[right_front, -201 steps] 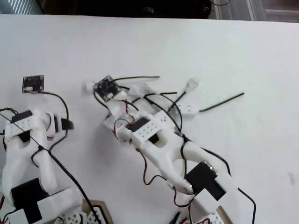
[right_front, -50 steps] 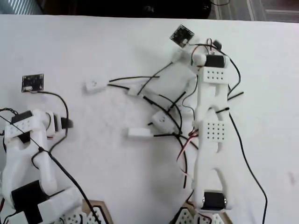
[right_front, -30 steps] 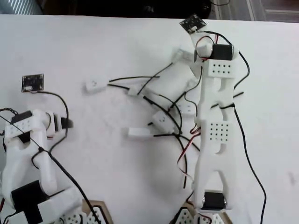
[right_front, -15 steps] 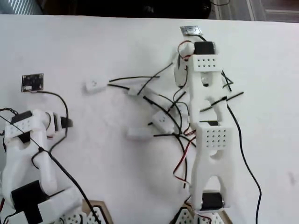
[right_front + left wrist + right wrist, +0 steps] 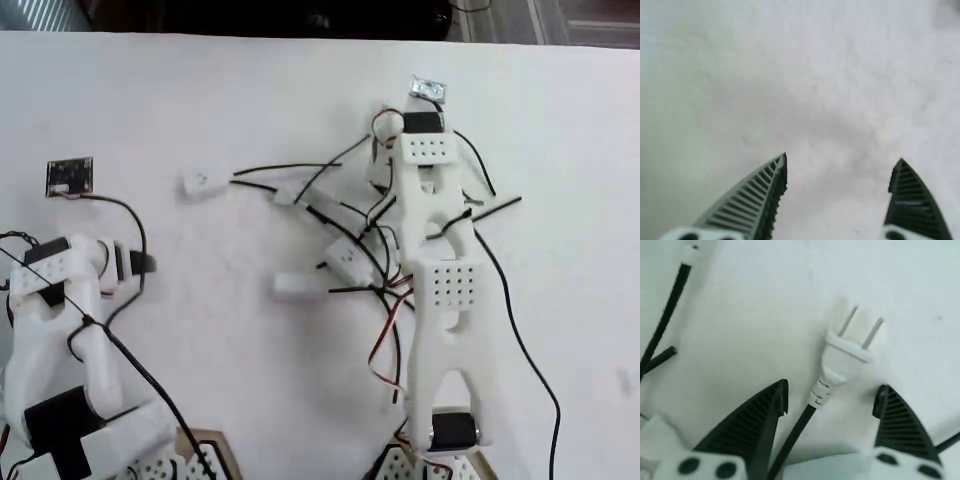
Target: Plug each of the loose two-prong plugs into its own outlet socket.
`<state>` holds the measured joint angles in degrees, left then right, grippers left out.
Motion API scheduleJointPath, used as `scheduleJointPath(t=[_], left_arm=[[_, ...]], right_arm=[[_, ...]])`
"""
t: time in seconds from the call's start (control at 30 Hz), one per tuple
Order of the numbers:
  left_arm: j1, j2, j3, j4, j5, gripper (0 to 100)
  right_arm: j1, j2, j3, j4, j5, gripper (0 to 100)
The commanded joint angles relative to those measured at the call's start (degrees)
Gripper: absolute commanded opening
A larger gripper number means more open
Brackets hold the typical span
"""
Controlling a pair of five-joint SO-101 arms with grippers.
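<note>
White on white, the step in hand looks like picking up a loose plug. At the left, the left claw hangs spread over bare counter, holding nothing. In the middle lie a socket block and tangled black cords. Further right, the right claw, jaws apart, straddles the two-prong plug, which lies flat. Next it should close on the plug's body; crossing cords may snag the carry.

The high camera looks down at a slant from far above on the counter. Each wrist camera sits close behind its pincer, facing down. The left pincer frames bare counter; just ahead of the right pincer lies a plug.
</note>
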<state>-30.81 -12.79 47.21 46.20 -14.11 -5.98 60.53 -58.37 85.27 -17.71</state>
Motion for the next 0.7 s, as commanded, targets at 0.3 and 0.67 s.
scheduleJointPath(t=[0.3, 0.67], left_arm=[[0.9, -1.9, -0.1, -0.8, 0.3, 32], [0.9, -1.8, -0.1, -0.8, 0.3, 32]], right_arm=[[-0.7, 1.2, -3.9, 0.7, -0.7, 1.9], [0.3, 1.2, -31.3, 13.4, 6.1, 1.8]])
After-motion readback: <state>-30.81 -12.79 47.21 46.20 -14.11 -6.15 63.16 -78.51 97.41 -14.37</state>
